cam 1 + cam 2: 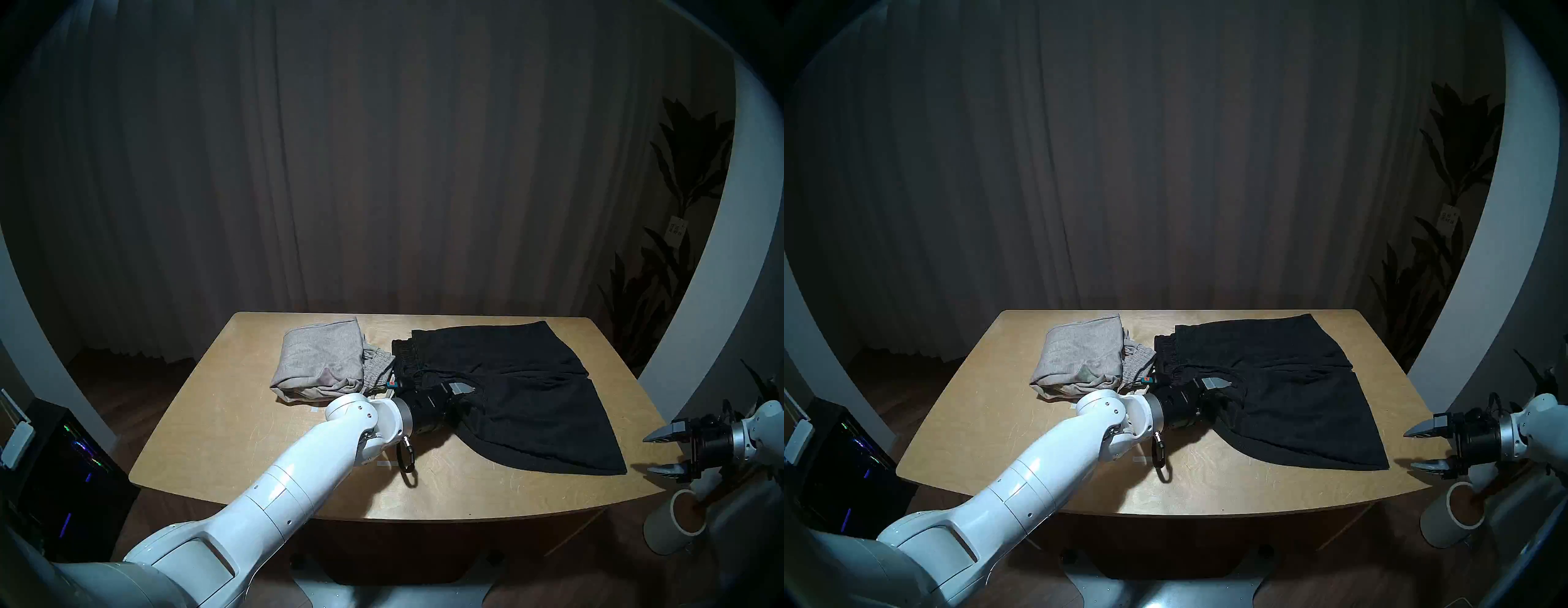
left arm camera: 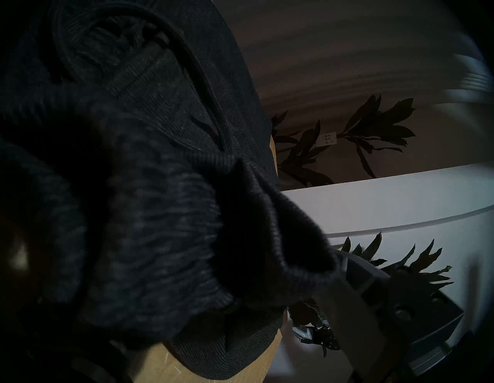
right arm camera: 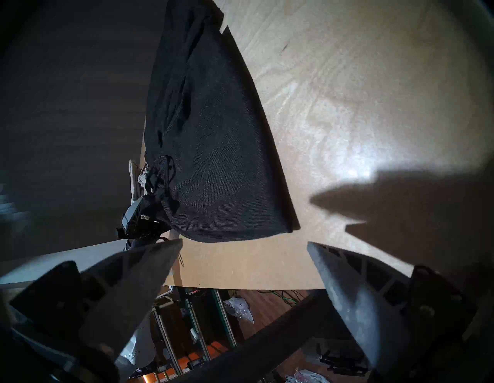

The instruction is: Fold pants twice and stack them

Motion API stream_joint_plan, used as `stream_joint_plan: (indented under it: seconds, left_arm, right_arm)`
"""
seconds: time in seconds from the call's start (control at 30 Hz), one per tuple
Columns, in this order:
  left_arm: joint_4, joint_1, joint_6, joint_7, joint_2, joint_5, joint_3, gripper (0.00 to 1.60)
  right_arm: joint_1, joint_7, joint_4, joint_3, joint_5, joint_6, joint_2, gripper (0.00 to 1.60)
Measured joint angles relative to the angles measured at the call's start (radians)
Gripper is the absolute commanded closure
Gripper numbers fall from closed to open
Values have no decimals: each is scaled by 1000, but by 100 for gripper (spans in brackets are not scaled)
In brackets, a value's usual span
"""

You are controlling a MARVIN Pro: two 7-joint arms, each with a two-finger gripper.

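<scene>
On the desk (image 1: 237, 424) the folded grey pants (image 1: 320, 358) lie beside the black pants (image 1: 526, 395), whose bunched waistband the left pincer (image 1: 462, 388) pinches; the right pincer (image 1: 657, 452) hangs spread, beyond the desk's edge.

Both head views look down from above and behind the left arm, facing the curtain at 12 o'clock, taking in the whole surface (image 1: 297, 488) from mid-distance; the right eye's picture sits slightly shifted. The left wrist view is tilted and pressed right up against the black pants (image 2: 160, 214), the plant (image 2: 374, 128) off at 2 o'clock. The right wrist view hangs off the surface's edge, farther back, sharing those black pants (image 3: 219, 160) at 11 o'clock.
</scene>
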State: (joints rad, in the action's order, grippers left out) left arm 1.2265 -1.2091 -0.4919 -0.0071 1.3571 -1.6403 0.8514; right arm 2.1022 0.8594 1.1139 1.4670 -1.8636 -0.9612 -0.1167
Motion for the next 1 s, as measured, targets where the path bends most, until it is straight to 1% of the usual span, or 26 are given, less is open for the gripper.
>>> stream_joint_plan:
  seconds: [0.2, 0.63, 0.83, 1.0]
  left_arm:
    - [2, 0, 9, -13, -5, 4, -7, 0]
    - [6, -6, 41, -54, -18, 12, -23, 0]
    - [7, -9, 58, -73, -23, 15, -30, 0]
    - [9, -13, 76, -92, -28, 17, -37, 0]
  right_arm:
    - [-8, 0, 36, 13, 22, 0, 0, 0]
    - [3, -2, 95, 10, 86, 0, 1, 0]
    - [2, -2, 95, 21, 110, 0, 0, 0]
    - [-4, -2, 65, 40, 133, 0, 0, 0]
